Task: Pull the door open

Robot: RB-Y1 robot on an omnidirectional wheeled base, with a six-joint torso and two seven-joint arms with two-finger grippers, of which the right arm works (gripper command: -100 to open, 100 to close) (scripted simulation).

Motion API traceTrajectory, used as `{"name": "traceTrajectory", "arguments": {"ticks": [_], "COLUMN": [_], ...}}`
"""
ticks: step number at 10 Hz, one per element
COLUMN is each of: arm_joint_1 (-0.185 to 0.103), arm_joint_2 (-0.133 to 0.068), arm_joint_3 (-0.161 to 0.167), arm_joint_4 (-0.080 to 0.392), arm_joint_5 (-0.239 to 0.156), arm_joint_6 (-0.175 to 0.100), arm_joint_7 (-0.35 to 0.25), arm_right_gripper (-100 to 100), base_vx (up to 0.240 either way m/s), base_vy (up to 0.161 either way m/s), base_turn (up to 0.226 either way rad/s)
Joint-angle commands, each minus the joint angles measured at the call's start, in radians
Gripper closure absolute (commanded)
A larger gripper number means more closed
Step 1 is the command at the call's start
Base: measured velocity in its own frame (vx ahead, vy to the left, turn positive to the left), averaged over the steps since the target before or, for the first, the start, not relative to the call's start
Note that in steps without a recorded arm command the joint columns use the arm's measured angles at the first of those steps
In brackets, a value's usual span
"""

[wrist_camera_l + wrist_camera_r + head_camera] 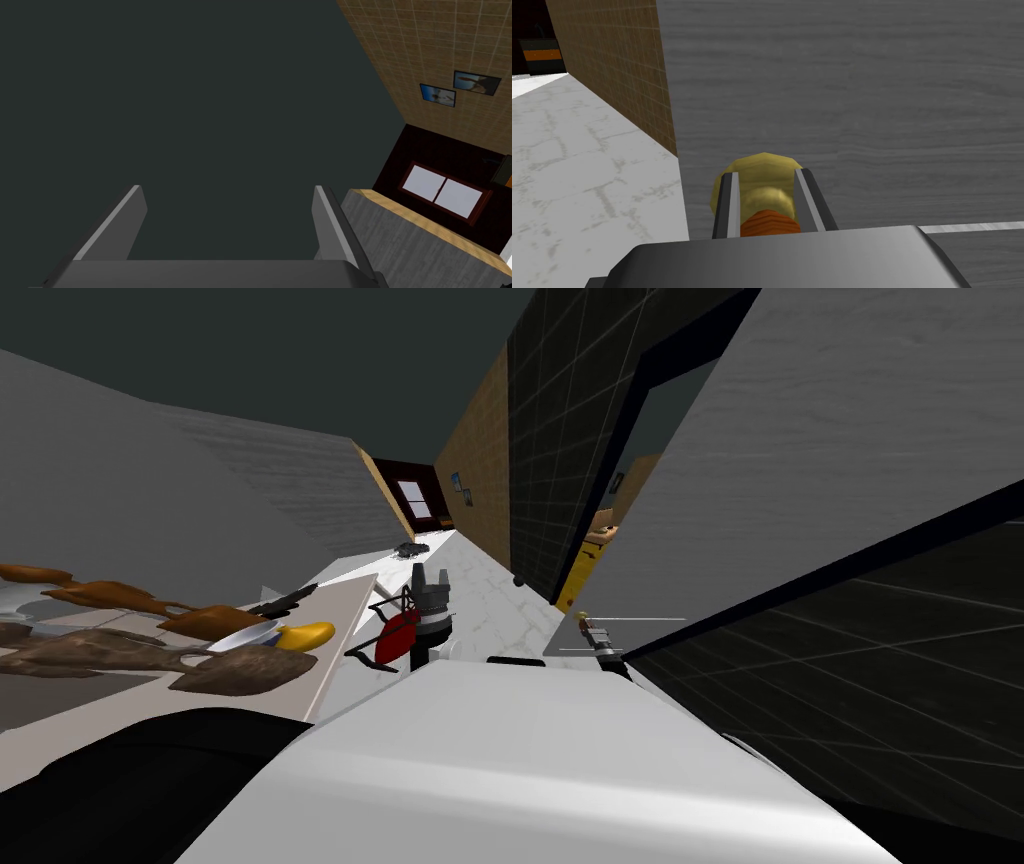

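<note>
Our right gripper [766, 173] pinches the yellow knob [759, 192] by the free edge of the grey door [837, 90] just right of us — a rigid, weighty hinged panel, we judge, with a rounded knob that may slip — while the left gripper [227, 189] hangs spread

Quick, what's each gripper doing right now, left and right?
Left gripper: open, holding nothing.
Right gripper: closed on the yellow door knob of the grey door.

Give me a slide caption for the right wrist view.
Right pincer shut on the yellow knob of the grey door.
</note>
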Motion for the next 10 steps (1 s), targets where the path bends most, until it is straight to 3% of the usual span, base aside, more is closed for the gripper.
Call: {"name": "traceTrajectory", "arguments": {"ticks": [1,4,5,10], "arm_joint_1": [0.023,0.027,0.011,0.042], "arm_joint_2": [-0.014,-0.017,-0.025,-0.002], "arm_joint_3": [0.029,0.033,0.021,0.014], "arm_joint_4": [0.025,0.026,0.01,-0.058], "arm_joint_5": [0.013,0.015,0.011,-0.066], "arm_joint_6": [-0.019,-0.024,-0.035,0.005], "arm_joint_7": [-0.03,-0.035,-0.032,0.056], "arm_right_gripper": [100,100,100,100], "base_vx": [-0.133,-0.097,-0.033,-0.171], "base_vy": [-0.03,-0.037,-0.004,-0.077], "base_turn": [0.13,0.042,0.002,0.227]}}
